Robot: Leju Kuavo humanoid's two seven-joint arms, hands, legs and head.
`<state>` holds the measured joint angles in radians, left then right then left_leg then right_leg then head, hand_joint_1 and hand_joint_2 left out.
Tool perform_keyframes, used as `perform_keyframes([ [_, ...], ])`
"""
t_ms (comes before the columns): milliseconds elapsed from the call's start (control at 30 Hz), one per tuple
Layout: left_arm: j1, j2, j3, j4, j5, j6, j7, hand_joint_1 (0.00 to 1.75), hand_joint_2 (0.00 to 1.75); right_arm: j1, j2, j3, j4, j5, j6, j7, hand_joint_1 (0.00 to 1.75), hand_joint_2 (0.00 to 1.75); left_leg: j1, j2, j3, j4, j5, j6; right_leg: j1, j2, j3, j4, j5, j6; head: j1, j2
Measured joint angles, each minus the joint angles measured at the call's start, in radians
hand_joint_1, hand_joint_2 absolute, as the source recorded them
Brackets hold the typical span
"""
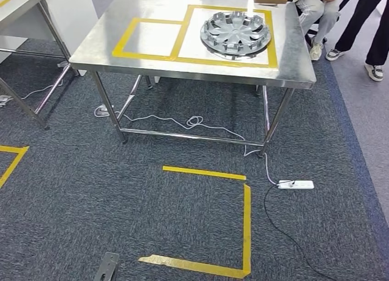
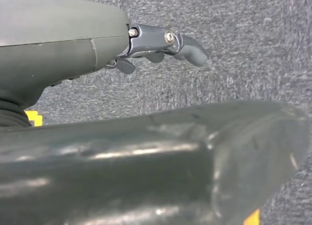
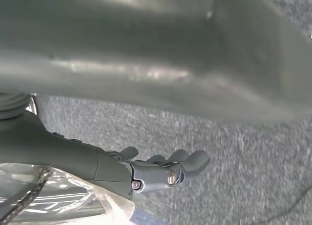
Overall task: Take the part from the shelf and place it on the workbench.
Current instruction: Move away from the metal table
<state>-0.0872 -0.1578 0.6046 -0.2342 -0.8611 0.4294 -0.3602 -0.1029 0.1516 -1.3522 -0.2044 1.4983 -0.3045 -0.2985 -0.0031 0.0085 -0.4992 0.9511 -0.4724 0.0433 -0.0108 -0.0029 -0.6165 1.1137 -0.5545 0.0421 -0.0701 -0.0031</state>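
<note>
Wheel cover [image 1: 235, 33] lies flat on the steel workbench [image 1: 137, 56], inside the larger of the two yellow tape frames [image 1: 273, 44], toward the right half of the top. From where it sits, the placing looks done, or very nearly so.

My left hand [image 2: 162, 45] hangs over grey carpet [image 1: 137, 190], fingers stretched out and a little apart, holding nothing. My right hand [image 3: 165, 169] hangs the same way, fingers straight and loose, nothing in it; some clear plastic wrap [image 3: 55, 196] shows close behind its wrist, though I cannot tell what that belongs to.

The cover looks like thin moulded plastic with a silver finish: light for its width, fairly stiff across the middle, but springy at the rim, where small clips stand up. Those clips I judge easy to snap, so I would not press on them. The smooth painted face may slip under my fingers. If it needs shifting, I would take it with both hands at opposite points of the outer rim, or hook fingers through the openings between spokes, and keep it level.

A white power strip [image 1: 296, 184] and its cables lie on the carpet near the table.
</note>
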Motion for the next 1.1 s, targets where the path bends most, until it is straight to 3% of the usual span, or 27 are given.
perform_keyframes([
  [67, 0.001, -0.001, 0.0, 0.0, -0.001, 0.0, -0.003, 0.0, 0.0, 0.001, 0.0, 0.0, 0.0, 0.0, 0.0, 0.0, 0.0, 0.0, -0.002, 0.001, -0.019, 0.005, 0.011, 0.002, -0.002, 0.001, -0.05, 0.131, -0.062, 0.006, 0.002, 0.0],
  [100, 0.002, -0.002, 0.0, 0.0, -0.001, 0.0, -0.004, 0.0, 0.0, 0.002, 0.0, 0.001, 0.0, 0.0, 0.0, 0.0, 0.0, 0.0, -0.002, 0.001, -0.028, 0.008, 0.015, 0.001, -0.002, 0.001, -0.053, 0.156, -0.068, 0.008, 0.002, 0.0],
  [133, 0.003, -0.002, 0.0, 0.0, -0.001, 0.0, -0.004, 0.0, 0.0, 0.003, -0.001, 0.001, 0.0, 0.0, 0.0, 0.0, 0.0, 0.0, -0.002, 0.001, -0.035, 0.012, 0.018, 0.0, -0.002, 0.0, -0.035, 0.139, -0.054, 0.01, 0.002, 0.0],
  [233, 0.003, -0.002, 0.0, 0.0, -0.001, 0.0, -0.009, 0.0, 0.0, 0.001, -0.002, 0.002, 0.0, 0.0, 0.0, -0.001, 0.0, 0.0, -0.002, 0.001, -0.052, 0.032, 0.02, -0.009, -0.004, 0.002, 0.087, -0.062, 0.017, 0.007, 0.002, 0.0],
  [300, 0.001, -0.002, 0.0, 0.0, -0.002, 0.0, -0.012, 0.0, 0.0, 0.0, -0.002, 0.004, 0.0, 0.0, 0.0, -0.002, 0.0, 0.0, -0.006, 0.001, -0.063, 0.046, 0.019, -0.014, -0.004, 0.003, 0.12, -0.132, 0.026, -0.003, 0.001, 0.0],
  [400, 0.001, 0.0, 0.0, 0.0, -0.002, 0.0, -0.013, 0.0, 0.0, 0.004, -0.002, 0.005, 0.0, 0.0, 0.0, -0.002, 0.0, 0.0, -0.009, 0.0, -0.068, 0.05, 0.019, 0.013, -0.002, 0.002, 0.118, -0.135, 0.029, -0.013, -0.001, 0.0],
  [433, 0.002, 0.0, 0.0, 0.0, -0.002, 0.0, -0.013, 0.0, 0.0, 0.004, -0.002, 0.005, 0.0, 0.0, 0.0, -0.002, 0.0, 0.0, -0.009, 0.0, -0.068, 0.049, 0.023, 0.017, 0.0, 0.002, 0.117, -0.135, 0.03, -0.016, -0.001, 0.0],
  [633, 0.001, 0.0, 0.0, 0.0, -0.002, 0.0, -0.014, 0.0, 0.0, 0.001, -0.002, 0.007, 0.0, 0.0, 0.0, -0.001, 0.0, 0.0, -0.006, -0.001, -0.07, 0.039, 0.042, -0.007, 0.004, 0.001, 0.114, -0.132, 0.037, -0.027, -0.001, 0.0],
  [867, 0.001, 0.0, 0.0, 0.0, -0.001, -0.001, -0.014, 0.0, 0.0, 0.0, -0.002, 0.008, 0.0, 0.0, 0.0, -0.001, 0.0, 0.0, -0.005, -0.001, -0.076, 0.037, 0.043, -0.025, 0.004, 0.001, 0.107, -0.13, 0.039, -0.029, 0.0, 0.0],
  [1100, 0.001, 0.0, 0.001, 0.0, 0.002, -0.002, -0.011, 0.0, 0.0, -0.001, -0.002, 0.008, 0.0, -0.006, 0.0, -0.001, 0.0, 0.0, -0.007, -0.001, -0.078, 0.04, 0.041, -0.029, 0.0, 0.001, 0.102, -0.13, 0.039, -0.027, 0.0, 0.0],
])
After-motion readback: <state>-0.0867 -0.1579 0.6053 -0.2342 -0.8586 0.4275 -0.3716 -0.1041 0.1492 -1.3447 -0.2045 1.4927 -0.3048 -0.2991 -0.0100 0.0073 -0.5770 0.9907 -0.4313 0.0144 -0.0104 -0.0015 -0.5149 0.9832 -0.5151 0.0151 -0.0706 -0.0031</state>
